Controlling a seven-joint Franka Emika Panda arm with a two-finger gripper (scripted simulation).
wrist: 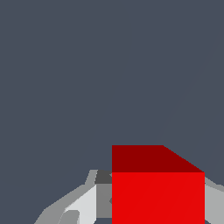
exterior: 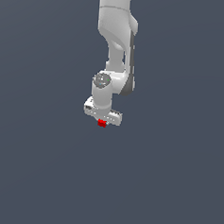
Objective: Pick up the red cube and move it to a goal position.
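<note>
The red cube is a small bright red block right under the white hand of my arm, near the middle of the exterior view. In the wrist view the red cube fills the space between my grey fingers, which press on its two sides. My gripper is shut on the cube. The cube shows plainly below the hand in the exterior view. No goal marker shows in either view.
A plain dark grey surface fills both views. The white arm comes down from the top of the exterior view.
</note>
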